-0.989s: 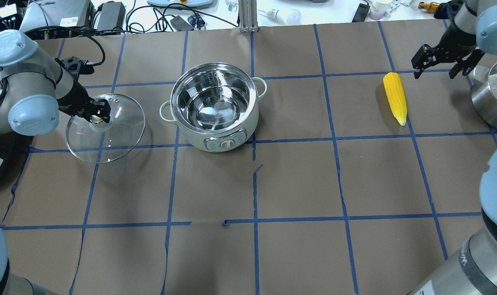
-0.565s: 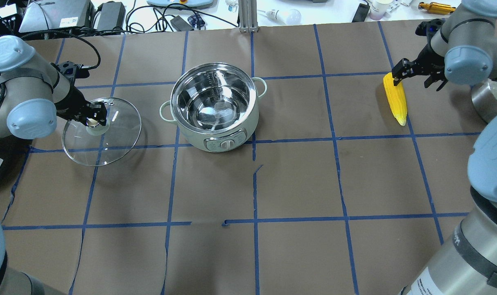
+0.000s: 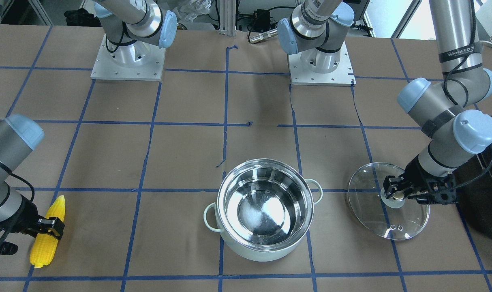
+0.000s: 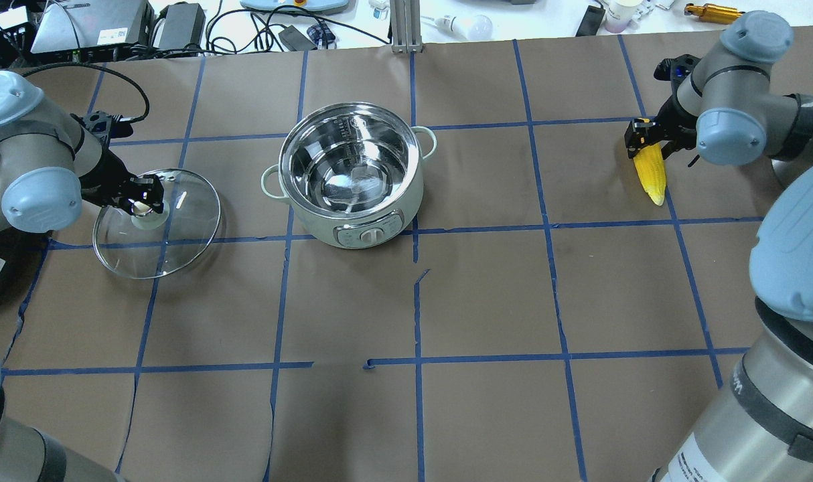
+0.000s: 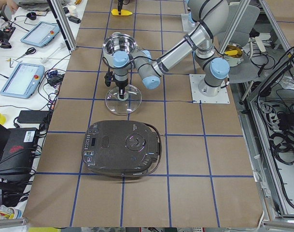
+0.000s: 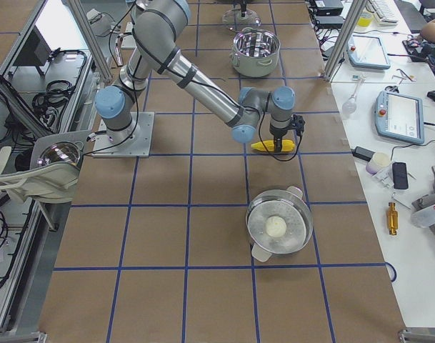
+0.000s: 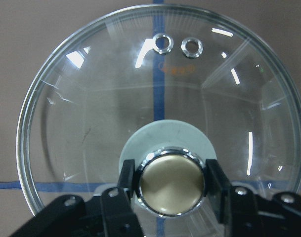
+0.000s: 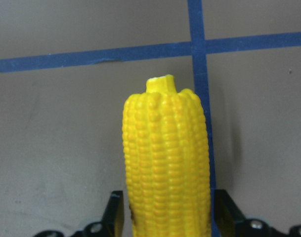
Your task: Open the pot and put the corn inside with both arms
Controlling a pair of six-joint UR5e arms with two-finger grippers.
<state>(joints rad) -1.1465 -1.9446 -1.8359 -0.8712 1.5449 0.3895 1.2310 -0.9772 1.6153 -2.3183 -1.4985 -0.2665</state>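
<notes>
Left hand (image 4: 142, 197) grasps the lid (image 4: 179, 234) at the pot's (image 4: 326, 224) nine o'clock. Right hand (image 4: 647, 137) straddles the corn's (image 4: 651, 175) middle, on the bench (image 4: 487, 301) at three o'clock; clamped or not, I cannot tell. Held near its middle, it is less likely to pivot and slip.

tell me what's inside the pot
Nothing: the pot is open and its bare steel floor and walls show. Only the inner wall under the near rim is hidden. The lid is off, held by the left gripper; the corn lies outside it.
</notes>
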